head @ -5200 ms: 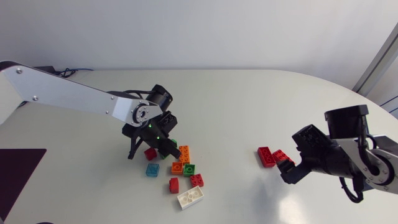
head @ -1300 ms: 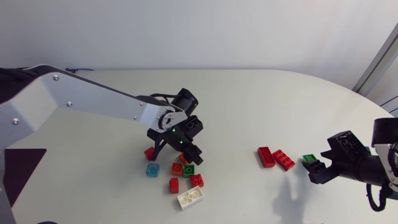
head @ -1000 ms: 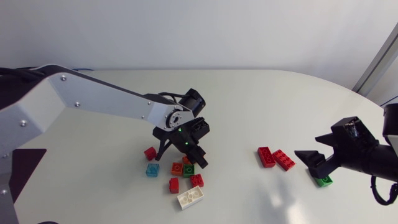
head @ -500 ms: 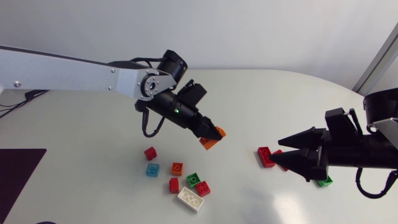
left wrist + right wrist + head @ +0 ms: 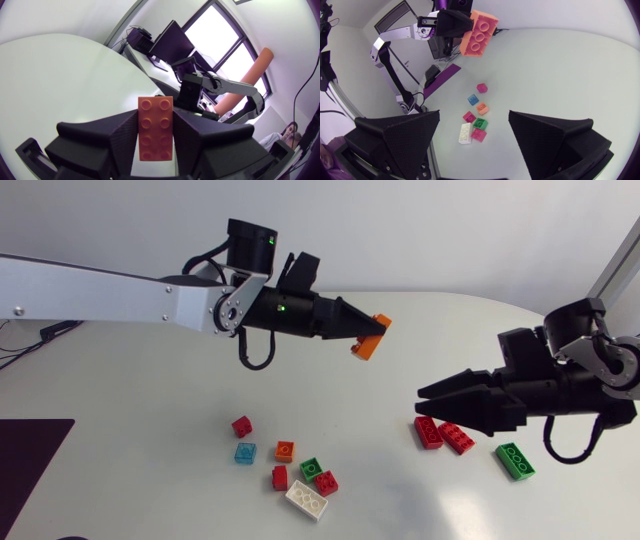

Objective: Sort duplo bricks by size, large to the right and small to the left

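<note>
The long orange brick (image 5: 370, 340) hangs in the air above the middle of the table (image 5: 450, 330), clamped between the fingers of the left gripper (image 5: 374, 332). I'd call this the carry step: a large brick bound for the right, to be handed over to the right gripper in mid-air. The right gripper (image 5: 430, 406), spread and empty, is rising well above the table to take the brick. A white brick (image 5: 306, 500) lies among the small bricks (image 5: 285, 450)

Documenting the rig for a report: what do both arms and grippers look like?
Left arm: silver-grey link, black joints, green lights, looping black cable. Right arm: black housing, silver-grey joint, black cable. Left gripper and right gripper: matte black, broad wedge-shaped fingers.
</note>
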`<action>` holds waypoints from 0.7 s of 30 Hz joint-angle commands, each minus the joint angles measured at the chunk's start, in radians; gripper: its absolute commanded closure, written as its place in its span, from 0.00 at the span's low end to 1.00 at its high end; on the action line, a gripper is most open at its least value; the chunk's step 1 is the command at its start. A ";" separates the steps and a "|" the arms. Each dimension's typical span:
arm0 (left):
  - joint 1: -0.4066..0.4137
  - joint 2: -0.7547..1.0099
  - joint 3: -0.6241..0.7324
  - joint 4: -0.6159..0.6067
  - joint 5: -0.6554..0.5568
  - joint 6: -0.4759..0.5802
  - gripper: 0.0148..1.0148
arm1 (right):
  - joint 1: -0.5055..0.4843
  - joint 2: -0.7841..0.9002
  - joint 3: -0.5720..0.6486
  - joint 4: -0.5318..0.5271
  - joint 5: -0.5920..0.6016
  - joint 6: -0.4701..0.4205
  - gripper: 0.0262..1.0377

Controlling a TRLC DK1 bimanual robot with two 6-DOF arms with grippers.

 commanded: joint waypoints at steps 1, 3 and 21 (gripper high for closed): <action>-0.017 0.003 -0.023 0.071 0.034 -0.142 0.99 | 0.036 0.031 0.046 0.007 -0.027 0.050 0.05; -0.029 0.008 -0.025 0.108 0.048 -0.180 0.99 | 0.053 0.048 0.066 0.036 -0.062 0.093 0.05; -0.074 0.017 -0.043 0.194 0.085 -0.235 0.99 | 0.163 0.070 0.084 0.491 -0.074 0.541 0.27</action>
